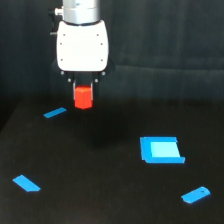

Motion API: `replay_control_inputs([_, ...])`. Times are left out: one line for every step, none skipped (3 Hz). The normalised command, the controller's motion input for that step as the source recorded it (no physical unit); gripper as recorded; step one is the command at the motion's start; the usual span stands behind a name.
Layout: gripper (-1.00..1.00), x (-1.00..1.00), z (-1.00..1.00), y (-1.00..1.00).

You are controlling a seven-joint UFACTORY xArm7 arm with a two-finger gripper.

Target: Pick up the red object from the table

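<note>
Red block (pixel 83 97) sits clamped between the fingers of the pincer (pixel 83 94), directly beneath the white wrist and raised clear of the black tabletop (pixel 100 200). Its long axis appears roughly vertical, in line with the pincer. Judged from this, the lift looks achieved; four blue pieces lie well apart below, none touching the block.

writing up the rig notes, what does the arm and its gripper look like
The arm ends in a silver-grey cylindrical wrist. Below it sits the gripper, a glossy white rounded housing with dark trim along its lower edge. The fingers are short and dark, barely distinguishable in the blur. A cable connector is visible on the left side of the wrist.
</note>
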Motion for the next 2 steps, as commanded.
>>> replay_control_inputs([-1.0, -0.07, 0.18, -0.06])
replay_control_inputs([-0.9, 0.02, 0.03, -0.03])
